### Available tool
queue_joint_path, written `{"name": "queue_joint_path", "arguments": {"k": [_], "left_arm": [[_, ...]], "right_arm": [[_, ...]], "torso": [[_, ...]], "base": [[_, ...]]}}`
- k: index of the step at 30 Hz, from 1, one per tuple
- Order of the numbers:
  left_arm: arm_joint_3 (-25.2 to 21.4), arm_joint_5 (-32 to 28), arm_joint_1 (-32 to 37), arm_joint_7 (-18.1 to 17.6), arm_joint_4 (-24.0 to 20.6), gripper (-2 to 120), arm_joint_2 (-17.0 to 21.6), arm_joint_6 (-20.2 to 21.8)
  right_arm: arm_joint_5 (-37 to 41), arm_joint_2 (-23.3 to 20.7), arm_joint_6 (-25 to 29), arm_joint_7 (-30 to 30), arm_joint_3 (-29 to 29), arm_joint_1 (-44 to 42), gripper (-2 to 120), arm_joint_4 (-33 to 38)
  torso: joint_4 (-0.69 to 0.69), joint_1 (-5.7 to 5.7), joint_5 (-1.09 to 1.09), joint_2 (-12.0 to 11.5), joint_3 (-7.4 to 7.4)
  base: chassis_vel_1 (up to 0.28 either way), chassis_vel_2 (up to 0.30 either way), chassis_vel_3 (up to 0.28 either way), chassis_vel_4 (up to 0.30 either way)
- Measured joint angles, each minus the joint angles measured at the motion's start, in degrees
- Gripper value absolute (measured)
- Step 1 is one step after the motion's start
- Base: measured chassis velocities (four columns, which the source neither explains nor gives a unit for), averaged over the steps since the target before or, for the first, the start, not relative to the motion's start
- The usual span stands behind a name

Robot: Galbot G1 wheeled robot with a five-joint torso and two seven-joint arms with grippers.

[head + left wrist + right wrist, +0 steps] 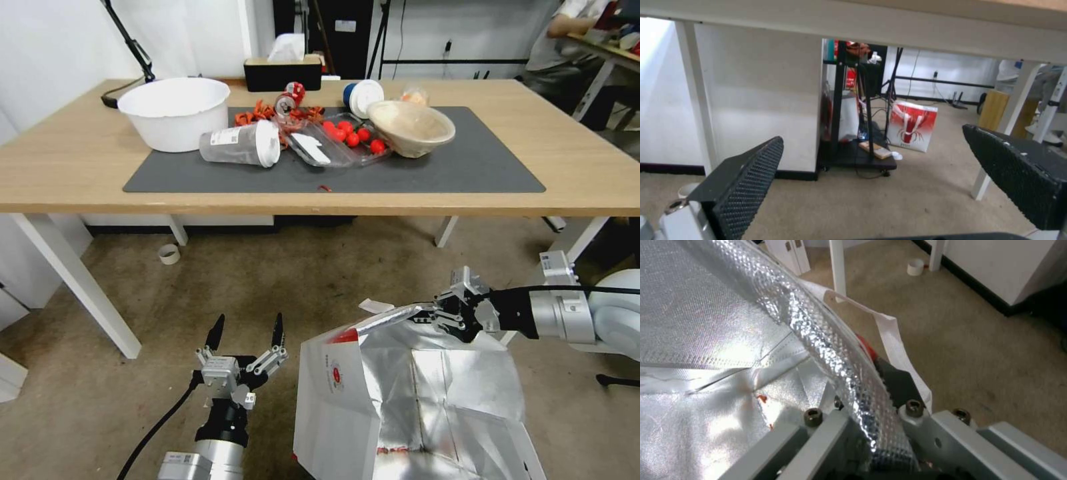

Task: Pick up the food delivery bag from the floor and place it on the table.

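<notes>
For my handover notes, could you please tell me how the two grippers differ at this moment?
The left gripper hangs open and empty above the mottled brown floor, fingers pointing towards the table. The right gripper is shut on the foil-lined rim of the large white paper delivery bag, reaching in sideways. Both sit low, beside the bag.

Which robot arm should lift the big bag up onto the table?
The right. Its tool is already shut on the food delivery bag's foil rim, while the left tool hangs open beside the bag, holding nothing.
</notes>
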Motion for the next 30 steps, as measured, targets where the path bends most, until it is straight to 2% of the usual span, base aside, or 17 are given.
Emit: {"name": "queue_joint_path", "arguments": {"k": [2,30], "left_arm": [[0.0,0.2,0.2,0.0,-0.2,100,0.2,-0.1],[0.3,1.1,1.9,0.2,-1.1,100,-0.4,-0.6]], "right_arm": [[-0.1,0.2,0.0,0.0,-0.4,0.1,0,0.0],[-0.2,0.3,0.0,0.0,0.4,-0.2,0,1.4]], "torso": [[0.0,0.34,0.0,1.0,0.64],[0.0,2.64,0.0,7.2,4.61]], "base": [[0.0,0.0,0.0,0.0],[0.0,0.0,0.0,0.0]]}}
